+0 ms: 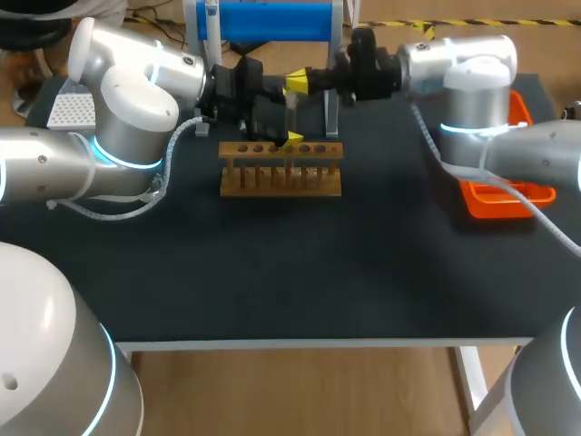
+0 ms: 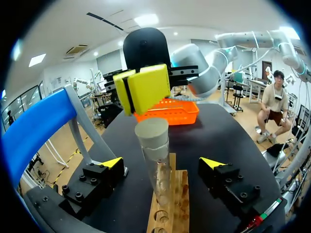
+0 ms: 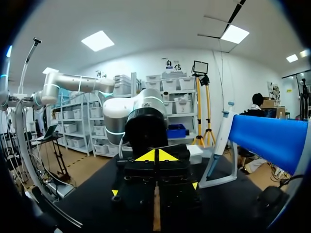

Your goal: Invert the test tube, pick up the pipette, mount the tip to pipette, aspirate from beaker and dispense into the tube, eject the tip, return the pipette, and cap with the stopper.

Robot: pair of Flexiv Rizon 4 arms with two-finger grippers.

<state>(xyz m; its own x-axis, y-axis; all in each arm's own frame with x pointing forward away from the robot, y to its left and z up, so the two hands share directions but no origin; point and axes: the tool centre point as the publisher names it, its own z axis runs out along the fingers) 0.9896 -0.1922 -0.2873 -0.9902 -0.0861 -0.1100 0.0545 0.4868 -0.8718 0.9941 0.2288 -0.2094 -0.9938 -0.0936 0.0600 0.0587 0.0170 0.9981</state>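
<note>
Wooden rack (image 2: 181, 204) holds stoppered test tube (image 2: 159, 174) upright

Nothing legible shows on the table (image 1: 290, 272) or the things on it; the wooden test tube rack (image 1: 281, 180), orange tray (image 1: 495, 195) and blue stand (image 1: 277, 20) carry no readable print.

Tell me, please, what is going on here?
A tube with a grey top stands in the rack. The left pincer is open around it, its fingers clear of the glass. The right pincer, shut, hangs close by the tube's top.
</note>
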